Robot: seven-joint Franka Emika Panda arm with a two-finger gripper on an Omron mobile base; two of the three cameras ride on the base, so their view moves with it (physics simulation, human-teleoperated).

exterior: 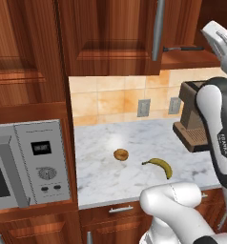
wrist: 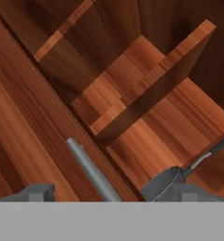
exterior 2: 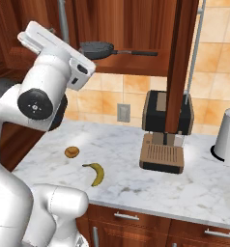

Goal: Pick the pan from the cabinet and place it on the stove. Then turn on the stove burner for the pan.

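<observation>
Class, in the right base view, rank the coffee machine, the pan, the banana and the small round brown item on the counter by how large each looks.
1. coffee machine, largest, though the open cabinet door partly covers it.
2. pan, handle included; it sits farther back on the cabinet shelf, so its true size is unsure.
3. banana.
4. small round brown item, smallest.

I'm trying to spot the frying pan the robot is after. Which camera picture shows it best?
The right base view: the pan sits whole on the open cabinet shelf, handle pointing right. The left base view catches just its handle; the hand view clips its edge and handle.
</observation>
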